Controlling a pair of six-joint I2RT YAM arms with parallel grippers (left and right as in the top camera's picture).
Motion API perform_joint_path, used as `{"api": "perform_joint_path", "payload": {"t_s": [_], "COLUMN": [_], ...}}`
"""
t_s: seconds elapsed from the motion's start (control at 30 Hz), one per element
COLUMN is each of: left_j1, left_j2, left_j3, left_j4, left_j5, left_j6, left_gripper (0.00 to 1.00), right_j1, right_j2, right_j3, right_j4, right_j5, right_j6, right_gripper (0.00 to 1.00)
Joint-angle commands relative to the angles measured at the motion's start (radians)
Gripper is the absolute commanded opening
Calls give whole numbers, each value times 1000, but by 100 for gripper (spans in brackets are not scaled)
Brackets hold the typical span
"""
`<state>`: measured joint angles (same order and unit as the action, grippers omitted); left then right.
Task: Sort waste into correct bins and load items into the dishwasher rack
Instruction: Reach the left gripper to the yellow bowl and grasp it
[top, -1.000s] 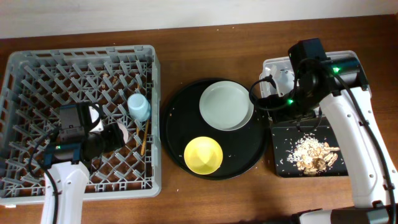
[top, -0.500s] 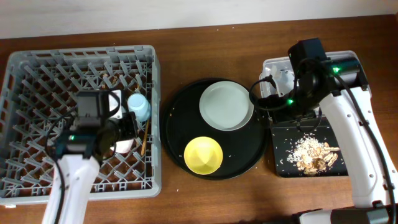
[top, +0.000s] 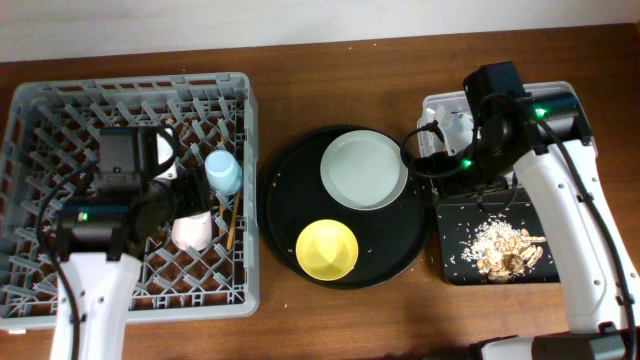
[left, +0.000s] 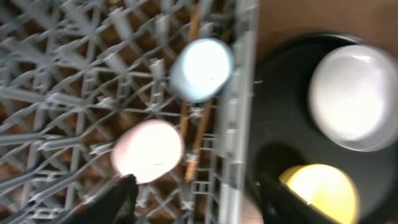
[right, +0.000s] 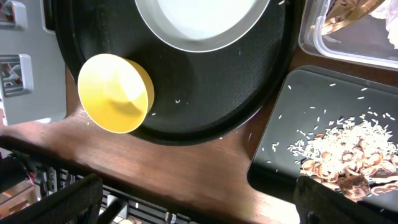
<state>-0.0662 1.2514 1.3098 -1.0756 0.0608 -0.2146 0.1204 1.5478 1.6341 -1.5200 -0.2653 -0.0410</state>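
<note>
Cups in the dishwasher rack (top: 130, 82) were counted: two, light blue cup (left: 200, 70) and pale pink cup (left: 148, 151). One white plate (top: 364, 170) and one yellow bowl (top: 327, 249) were left outside. Left fingers (left: 121, 199) and right fingers (right: 68, 199) were spread.

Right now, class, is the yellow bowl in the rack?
No, the yellow bowl sits on the round black tray, outside the rack.

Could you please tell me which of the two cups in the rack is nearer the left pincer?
The pale pink cup, right beside the left pincer; the light blue cup sits farther off, near the rack wall.
</note>
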Motion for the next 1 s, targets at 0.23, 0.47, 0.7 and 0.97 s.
{"api": "perform_joint_path", "payload": {"t_s": [0.23,0.47,0.7,0.97], "left_j1": [-612,-789,-789,-853], "left_j2": [143,479,517,517], "left_j3": [-4,-4,-18,-152], "left_j4": [13,85,172,291], "left_j5": [228,150,47,28], "left_j6": [5,-36,-55,-111], "left_gripper": [56,56,52,41], "right_j1": [-3,-3,-3,-3], "right_j2": [-3,-3,-3,-3], "right_j3": [-1,-1,-1,-1], "right_j4": [0,-1,-1,-1], "right_j5": [8,8,8,8], "right_j6": [1,1,1,1], "right_gripper": [99,99,99,99]}}
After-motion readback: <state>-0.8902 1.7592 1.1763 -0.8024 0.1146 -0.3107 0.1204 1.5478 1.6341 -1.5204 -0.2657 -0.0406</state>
